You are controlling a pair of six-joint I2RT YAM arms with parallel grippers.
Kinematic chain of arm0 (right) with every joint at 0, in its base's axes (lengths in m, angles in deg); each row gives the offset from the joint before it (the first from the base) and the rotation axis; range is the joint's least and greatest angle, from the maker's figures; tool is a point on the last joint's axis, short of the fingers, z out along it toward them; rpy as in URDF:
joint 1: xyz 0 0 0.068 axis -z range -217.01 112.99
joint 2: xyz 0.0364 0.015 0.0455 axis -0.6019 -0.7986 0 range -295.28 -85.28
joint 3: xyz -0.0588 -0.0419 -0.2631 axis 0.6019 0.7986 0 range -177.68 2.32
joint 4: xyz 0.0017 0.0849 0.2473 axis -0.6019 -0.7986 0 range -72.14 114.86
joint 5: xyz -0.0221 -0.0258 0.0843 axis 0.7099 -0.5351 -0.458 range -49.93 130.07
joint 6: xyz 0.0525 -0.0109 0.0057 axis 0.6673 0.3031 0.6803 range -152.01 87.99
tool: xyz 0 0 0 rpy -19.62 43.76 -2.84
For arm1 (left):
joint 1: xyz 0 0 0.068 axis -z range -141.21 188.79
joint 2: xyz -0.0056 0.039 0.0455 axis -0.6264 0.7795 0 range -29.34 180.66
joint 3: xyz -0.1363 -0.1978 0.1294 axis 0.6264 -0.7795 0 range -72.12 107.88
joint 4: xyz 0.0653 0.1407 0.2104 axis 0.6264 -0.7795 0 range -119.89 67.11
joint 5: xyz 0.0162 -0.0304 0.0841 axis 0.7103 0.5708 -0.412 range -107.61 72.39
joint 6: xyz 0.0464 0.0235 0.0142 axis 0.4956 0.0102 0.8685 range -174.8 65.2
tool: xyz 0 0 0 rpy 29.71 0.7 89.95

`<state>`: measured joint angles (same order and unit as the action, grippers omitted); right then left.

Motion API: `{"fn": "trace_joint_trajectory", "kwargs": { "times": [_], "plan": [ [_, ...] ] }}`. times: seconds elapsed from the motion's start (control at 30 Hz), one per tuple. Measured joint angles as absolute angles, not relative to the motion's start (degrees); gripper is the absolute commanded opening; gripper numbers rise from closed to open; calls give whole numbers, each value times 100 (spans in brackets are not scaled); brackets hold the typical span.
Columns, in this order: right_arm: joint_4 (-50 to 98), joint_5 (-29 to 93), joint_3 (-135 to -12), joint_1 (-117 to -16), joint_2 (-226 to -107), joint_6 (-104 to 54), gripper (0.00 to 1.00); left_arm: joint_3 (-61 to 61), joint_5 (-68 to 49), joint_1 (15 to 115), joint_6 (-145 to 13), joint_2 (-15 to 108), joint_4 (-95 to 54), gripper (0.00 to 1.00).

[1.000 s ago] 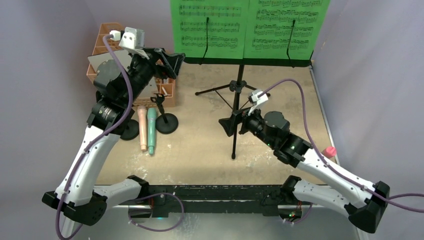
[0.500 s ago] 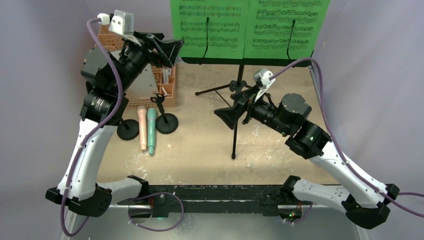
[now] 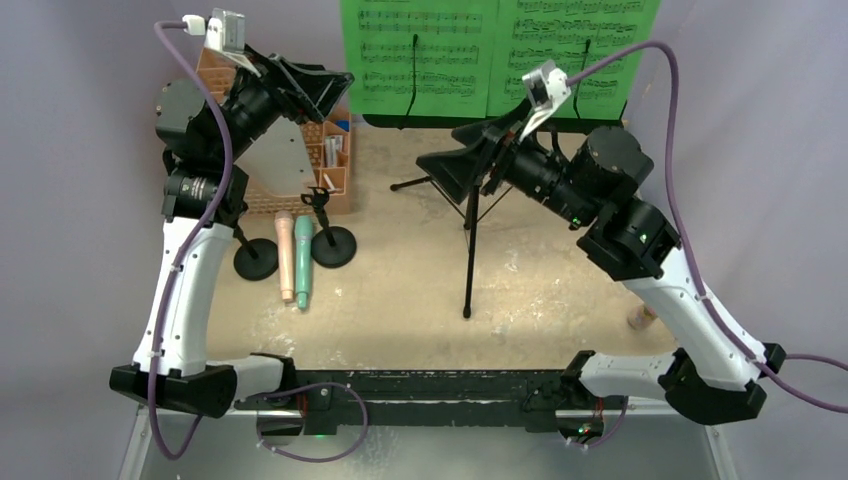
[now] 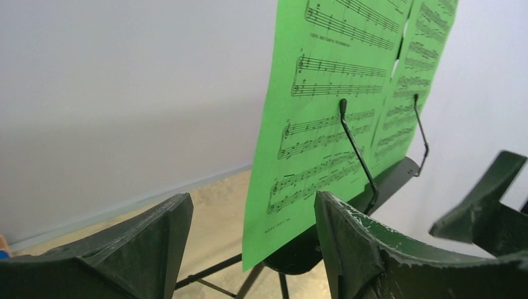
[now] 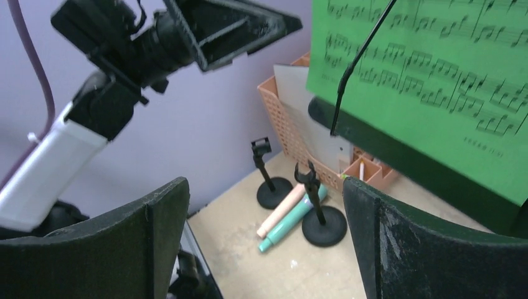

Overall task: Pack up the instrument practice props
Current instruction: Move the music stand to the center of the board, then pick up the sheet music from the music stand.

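The left end effector [image 3: 330, 90] and right end effector [image 3: 450, 160] hover spread, pinching nothing, near the black music desk [image 3: 400, 121], which stands on its tripod at the table's [image 3: 400, 300] back, holding 2 green pages [image 3: 420, 50]. The pink microphone [image 3: 286, 255] and mint microphone [image 3: 303, 262] lie between 2 round-based holders [image 3: 333, 245]

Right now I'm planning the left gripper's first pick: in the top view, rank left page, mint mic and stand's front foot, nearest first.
1. Left page, just right of the left gripper.
2. Mint mic, below it.
3. Front foot, lower right.
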<state>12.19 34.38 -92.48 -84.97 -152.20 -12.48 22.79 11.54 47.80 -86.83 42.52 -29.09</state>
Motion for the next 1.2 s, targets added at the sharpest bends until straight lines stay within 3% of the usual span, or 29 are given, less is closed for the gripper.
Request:
{"fn": "trace_joint_trajectory", "kwargs": {
  "times": [0.33, 1.2],
  "plan": [
    [1147, 3599, -10429, -7940, -16306, -830, 90, 2247, 2083, 4717, -9300, 4665, -2343, 67],
    [1857, 2624, -11010, -7516, -17233, -192, 78, 2043, 2985, 4715, -9737, 4477, -1914, 48]
  ]
}}
